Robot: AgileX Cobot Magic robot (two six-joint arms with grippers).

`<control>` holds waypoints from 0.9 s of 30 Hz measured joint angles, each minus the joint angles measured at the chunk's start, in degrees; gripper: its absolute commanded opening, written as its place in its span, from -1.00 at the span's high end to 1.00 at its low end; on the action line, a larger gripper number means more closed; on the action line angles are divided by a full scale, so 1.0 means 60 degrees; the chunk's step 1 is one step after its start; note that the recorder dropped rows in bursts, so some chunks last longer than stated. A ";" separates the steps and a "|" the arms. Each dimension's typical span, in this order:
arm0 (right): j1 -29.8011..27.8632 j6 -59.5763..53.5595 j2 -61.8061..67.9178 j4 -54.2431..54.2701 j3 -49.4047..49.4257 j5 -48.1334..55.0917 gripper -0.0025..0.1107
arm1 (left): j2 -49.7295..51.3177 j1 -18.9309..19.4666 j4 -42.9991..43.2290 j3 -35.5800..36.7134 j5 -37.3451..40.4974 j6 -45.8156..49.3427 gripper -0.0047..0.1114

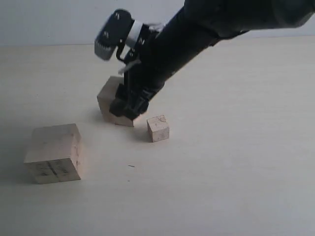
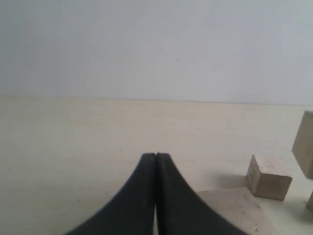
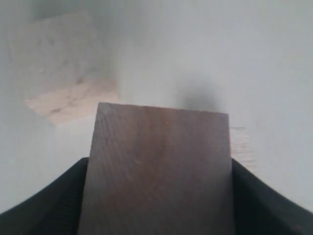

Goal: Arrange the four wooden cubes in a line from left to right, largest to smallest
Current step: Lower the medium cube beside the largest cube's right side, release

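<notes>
- The right gripper (image 1: 127,105) reaches in from the right, and its dark fingers (image 3: 54,196) are clamped on either side of a mid-sized cube (image 1: 109,96).
- That cube is held clear of the table.
- The smallest cube (image 1: 158,129) stands just beside the gripped one, to its right and apart from it.
- The largest cube (image 1: 53,152) sits well to the left, nearer the camera, with dark smudges on its front face.
- The left gripper (image 2: 155,159) is pressed closed on nothing, above bare table.
- Beyond it stands another cube (image 2: 269,176). I cannot tell which of the four it is.
- The tabletop (image 1: 221,172) is pale cream and matte, with one dark speck (image 1: 131,166).
- The wall (image 1: 49,19) behind is plain bluish-white.
</notes>
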 measured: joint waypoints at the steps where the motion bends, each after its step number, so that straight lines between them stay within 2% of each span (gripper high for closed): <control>1: 0.0094 -0.0425 0.0040 0.0117 0.0213 0.0000 0.96 | 0.0000 0.0000 0.0000 0.0000 0.0000 0.0000 0.92; 10: 0.1226 -0.1786 0.1239 0.0377 0.0433 -0.0683 0.96 | 0.0000 0.0000 0.0000 0.0000 0.0000 0.0000 0.92; 27: 0.1834 -0.2193 0.2685 0.0575 -0.0497 -0.1116 0.96 | 0.0000 0.0000 0.0000 0.0000 0.0000 0.0000 0.92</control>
